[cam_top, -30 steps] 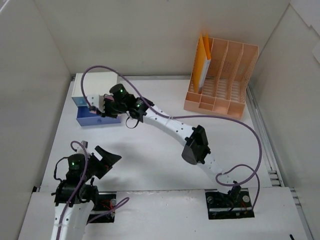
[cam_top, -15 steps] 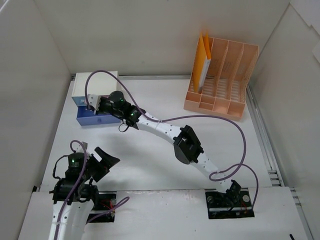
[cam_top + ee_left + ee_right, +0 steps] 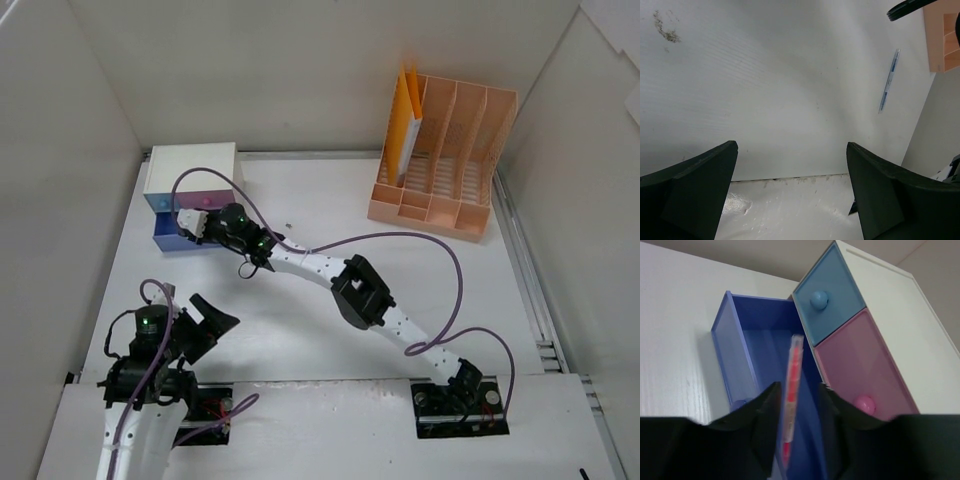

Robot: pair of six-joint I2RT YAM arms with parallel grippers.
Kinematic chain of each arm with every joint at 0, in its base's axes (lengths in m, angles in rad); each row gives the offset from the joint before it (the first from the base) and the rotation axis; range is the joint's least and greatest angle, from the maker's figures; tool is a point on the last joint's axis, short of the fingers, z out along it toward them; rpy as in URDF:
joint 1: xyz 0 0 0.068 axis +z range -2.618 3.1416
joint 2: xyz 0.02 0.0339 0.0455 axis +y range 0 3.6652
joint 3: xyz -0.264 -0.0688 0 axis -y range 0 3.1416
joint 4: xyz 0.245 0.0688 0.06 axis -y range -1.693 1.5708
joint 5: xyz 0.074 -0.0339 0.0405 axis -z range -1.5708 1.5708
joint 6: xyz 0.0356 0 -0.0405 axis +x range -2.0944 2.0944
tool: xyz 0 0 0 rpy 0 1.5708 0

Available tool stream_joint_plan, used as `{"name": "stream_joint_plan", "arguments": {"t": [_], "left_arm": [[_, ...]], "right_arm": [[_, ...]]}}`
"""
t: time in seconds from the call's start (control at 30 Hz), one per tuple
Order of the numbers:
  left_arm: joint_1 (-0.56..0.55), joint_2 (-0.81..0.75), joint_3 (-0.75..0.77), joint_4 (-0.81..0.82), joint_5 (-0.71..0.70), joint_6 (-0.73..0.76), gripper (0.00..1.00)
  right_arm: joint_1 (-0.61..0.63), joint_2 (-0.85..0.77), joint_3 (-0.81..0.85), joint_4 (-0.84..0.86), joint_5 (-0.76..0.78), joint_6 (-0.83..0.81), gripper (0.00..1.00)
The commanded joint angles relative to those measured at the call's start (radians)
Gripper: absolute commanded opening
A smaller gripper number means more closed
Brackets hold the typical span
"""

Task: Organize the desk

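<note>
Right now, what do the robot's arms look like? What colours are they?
The left arm and right arm are white tubes with black joints. Purple cables loop along them. Green lights glow on the wrists. The left gripper and right gripper each have two black, wedge-shaped fingers.

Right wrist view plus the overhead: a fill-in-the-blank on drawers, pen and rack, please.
On the drawer box, the two closed drawers are blue and ___. The red pen between the right gripper's fingers shows over the one drawer that is ___. The orange folder stands in the ___ slot of the file rack. Missing: pink; open; leftmost.
</note>
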Motion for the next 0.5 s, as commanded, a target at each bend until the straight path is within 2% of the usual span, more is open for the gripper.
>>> {"name": "stream_joint_plan", "arguments": {"t": [0.0,0.07,0.2,0.3,0.33,0.43,0.47], "left_arm": [[-0.002,0.007,0.056,0.018,-0.008,0.018,0.86],[-0.002,0.002,0.053,0.032,-0.005,0.011,0.87],[-0.002,-0.001,0.043,0.084,0.015,-0.011,0.87],[-0.002,-0.001,0.035,0.122,0.025,-0.025,0.83],[-0.002,-0.001,0.032,0.132,0.027,-0.032,0.82],[-0.002,0.015,0.021,0.197,0.044,-0.038,0.67],[-0.002,0.022,0.016,0.248,0.059,-0.046,0.52]], "right_arm": [[-0.011,-0.112,-0.026,0.133,0.014,0.000,0.37],[-0.019,-0.141,-0.036,0.126,0.003,0.003,0.46],[-0.025,-0.205,-0.059,0.113,-0.003,0.027,0.46],[-0.033,-0.295,-0.129,0.120,-0.008,0.073,0.33],[-0.039,-0.320,-0.151,0.118,-0.006,0.089,0.23],[-0.071,-0.441,-0.233,0.049,-0.009,0.161,0.06],[-0.077,-0.475,-0.272,-0.009,0.000,0.215,0.02]]}}
